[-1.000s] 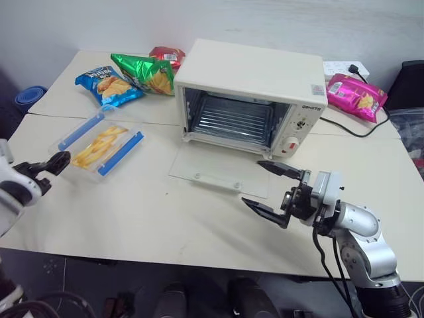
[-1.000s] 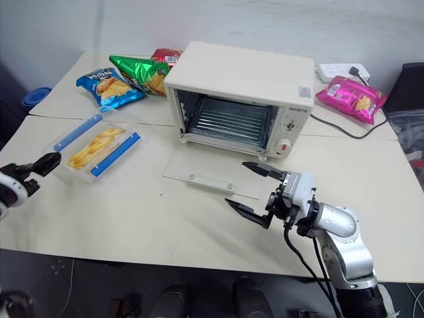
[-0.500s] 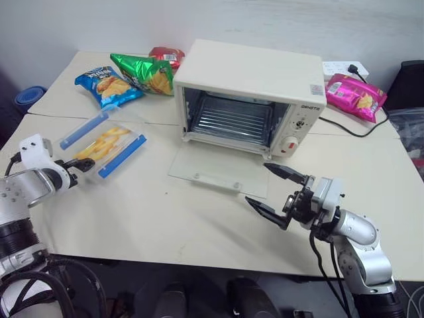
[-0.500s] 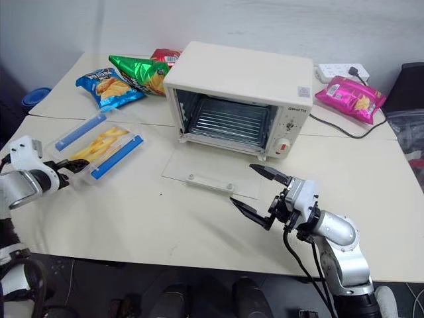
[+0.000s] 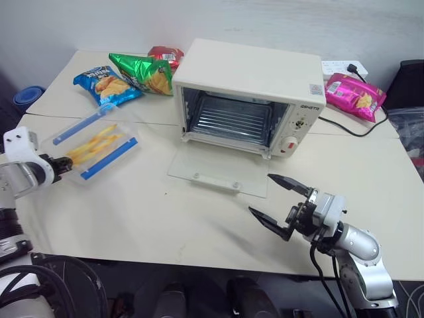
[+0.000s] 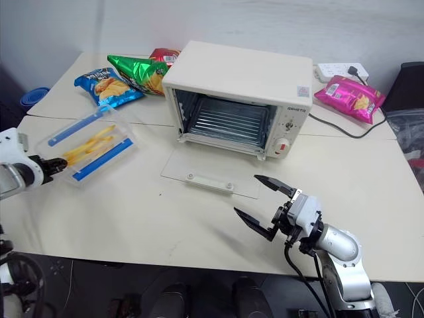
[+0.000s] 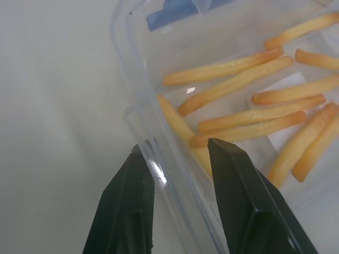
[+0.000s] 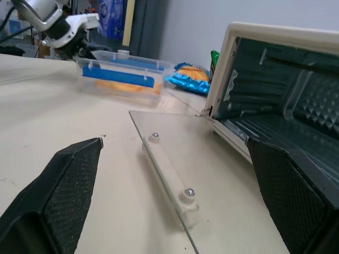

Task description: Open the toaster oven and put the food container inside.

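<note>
food container (image 5: 93, 143): flat clear plastic box with two blue side clips, yellow fries lying loose inside; it sits on the left part of the surface (image 5: 132, 212), well apart from the oven, one end raised slightly.
toaster oven (image 5: 248, 96): cream-white box, red knob on its side panel, wire rack inside; its glass door (image 5: 218, 173) lies folded down flat on the surface, white bar handle underneath.
left hand (image 7: 177, 159): black fingers closed over the container's near rim.
right hand (image 5: 278, 204): fingers spread wide, holding nothing, hovering near the door's front edge.
</note>
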You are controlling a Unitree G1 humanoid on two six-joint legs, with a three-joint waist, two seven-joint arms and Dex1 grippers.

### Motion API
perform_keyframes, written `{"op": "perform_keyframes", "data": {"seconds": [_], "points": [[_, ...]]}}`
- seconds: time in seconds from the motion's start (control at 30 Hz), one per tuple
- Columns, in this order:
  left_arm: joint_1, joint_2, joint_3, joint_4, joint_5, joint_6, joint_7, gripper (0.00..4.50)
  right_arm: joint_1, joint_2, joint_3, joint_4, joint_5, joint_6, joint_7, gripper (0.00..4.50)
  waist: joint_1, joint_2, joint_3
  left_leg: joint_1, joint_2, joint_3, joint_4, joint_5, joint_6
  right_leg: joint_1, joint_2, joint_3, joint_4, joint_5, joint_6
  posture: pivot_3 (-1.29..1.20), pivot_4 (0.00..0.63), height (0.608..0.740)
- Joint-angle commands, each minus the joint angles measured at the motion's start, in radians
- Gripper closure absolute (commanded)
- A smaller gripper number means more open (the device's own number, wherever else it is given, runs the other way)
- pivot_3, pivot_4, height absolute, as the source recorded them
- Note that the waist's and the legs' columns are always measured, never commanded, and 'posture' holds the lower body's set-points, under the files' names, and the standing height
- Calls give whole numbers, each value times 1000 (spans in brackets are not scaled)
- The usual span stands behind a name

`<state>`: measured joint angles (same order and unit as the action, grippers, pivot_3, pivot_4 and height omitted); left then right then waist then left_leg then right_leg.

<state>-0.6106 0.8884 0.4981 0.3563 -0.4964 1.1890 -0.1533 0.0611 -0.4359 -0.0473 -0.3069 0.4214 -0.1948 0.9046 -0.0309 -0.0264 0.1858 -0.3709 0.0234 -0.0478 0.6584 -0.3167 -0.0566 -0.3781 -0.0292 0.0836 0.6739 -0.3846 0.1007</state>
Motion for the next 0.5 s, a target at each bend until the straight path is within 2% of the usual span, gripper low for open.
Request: {"op": "perform_keyframes", "data": {"seconds": [0.03, 0.13, 0.27, 0.33, 0.5], "points": [[-19, 77, -50, -61, -34, -26, -183, 3256, 4, -12, -12, -45, 22, 4, -9, 0, 3, 0, 0, 0, 0, 0, 0, 0, 0, 0, 0, 0, 0, 0, 0, 0, 150, 740], [-32, 161, -160, -154, -67, -2, -358, 3256, 13, -21, -22, -48, 25, 15, -12, 0, 6, -1, 1, -1, -1, -2, 0, 0, 0, 1, -1, -1, 0, 0, 0, 0, 150, 740], [-104, 196, -291, -262, -115, 103, -477, 3256, 28, -35, -42, -47, 24, 27, -28, 0, 5, -2, 1, -2, -2, -2, -1, 0, 0, 1, -2, -1, -2, 0, 0, 0, 150, 740], [-149, 180, -374, -325, -116, 131, -501, 3256, 48, -39, -58, -47, 21, 23, -39, 0, 4, -1, 1, -1, -3, -1, -1, 0, 1, 1, -2, 0, -2, 0, 0, 0, 150, 740], [-303, 3, -543, -397, -105, 198, -478, 3256, 131, -46, -111, -84, 15, 17, -74, 0, 7, -1, 2, -2, -3, -2, 0, 0, 2, 1, -1, 0, -1, 0, 0, 0, 150, 740]]}}
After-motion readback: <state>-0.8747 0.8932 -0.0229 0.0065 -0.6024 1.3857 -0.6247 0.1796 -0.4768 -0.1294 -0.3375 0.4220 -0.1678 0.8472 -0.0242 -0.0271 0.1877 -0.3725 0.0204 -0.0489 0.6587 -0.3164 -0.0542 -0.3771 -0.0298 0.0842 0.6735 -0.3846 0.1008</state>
